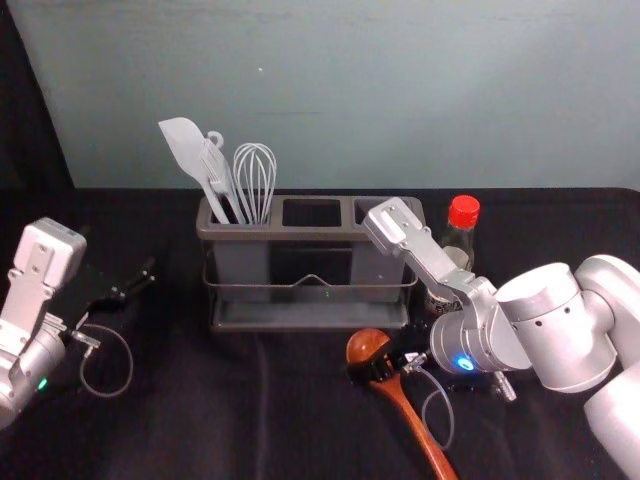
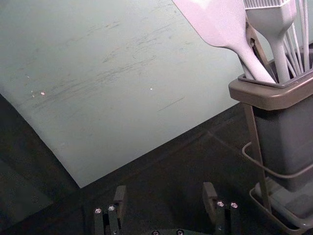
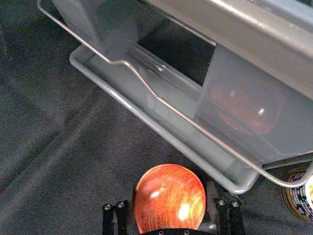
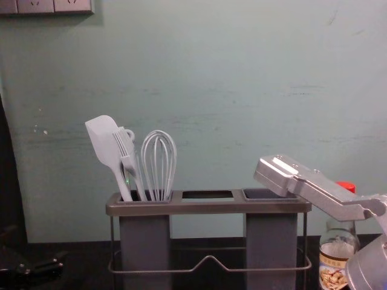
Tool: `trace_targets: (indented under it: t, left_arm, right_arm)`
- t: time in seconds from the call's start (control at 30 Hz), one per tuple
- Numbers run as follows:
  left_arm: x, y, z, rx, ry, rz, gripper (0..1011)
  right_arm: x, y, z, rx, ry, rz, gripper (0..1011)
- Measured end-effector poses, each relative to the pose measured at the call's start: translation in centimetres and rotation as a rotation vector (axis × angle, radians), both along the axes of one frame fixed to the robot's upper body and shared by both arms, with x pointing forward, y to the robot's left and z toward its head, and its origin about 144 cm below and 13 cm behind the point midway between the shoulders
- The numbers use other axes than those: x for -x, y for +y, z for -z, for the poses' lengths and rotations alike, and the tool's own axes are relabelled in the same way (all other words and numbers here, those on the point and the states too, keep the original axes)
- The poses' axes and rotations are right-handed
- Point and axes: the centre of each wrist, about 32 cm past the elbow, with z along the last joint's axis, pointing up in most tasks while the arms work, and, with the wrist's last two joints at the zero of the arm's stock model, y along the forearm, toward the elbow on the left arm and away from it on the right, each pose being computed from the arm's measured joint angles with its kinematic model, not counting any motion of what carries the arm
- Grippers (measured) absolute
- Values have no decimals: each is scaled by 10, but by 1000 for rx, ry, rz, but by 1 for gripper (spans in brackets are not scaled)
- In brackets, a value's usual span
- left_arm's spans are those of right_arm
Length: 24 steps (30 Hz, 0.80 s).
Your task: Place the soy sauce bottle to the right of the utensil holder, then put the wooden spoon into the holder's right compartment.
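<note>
My right gripper is low in front of the holder, at the wooden spoon. In the right wrist view the right gripper stands open, its fingers on either side of the spoon's bowl. The spoon lies on the cloth, handle toward the front. The soy sauce bottle, red-capped, stands upright to the right of the utensil holder, partly behind my right arm. The holder's right compartment holds no utensil. My left gripper idles at the left; in its wrist view the left gripper is open.
A white spatula, a fork-like utensil and a whisk stand in the holder's left compartment. A wire rail runs along the holder's front. Behind the black-covered table rises a pale wall.
</note>
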Motion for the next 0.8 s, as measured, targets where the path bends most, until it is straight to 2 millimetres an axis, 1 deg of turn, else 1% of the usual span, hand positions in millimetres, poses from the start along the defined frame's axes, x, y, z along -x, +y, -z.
trace_targets:
  t: [0.07,0.13,0.8]
  left_arm:
    - [0,0,0,0,0,0,1011]
    - [0,0,0,0,0,0,1011]
    - [0,0,0,0,0,0,1011]
  right_arm:
    - [0,0,0,0,0,0,855]
    - [0,0,0,0,0,0,840]
    - [0,0,0,2,-1,1,840]
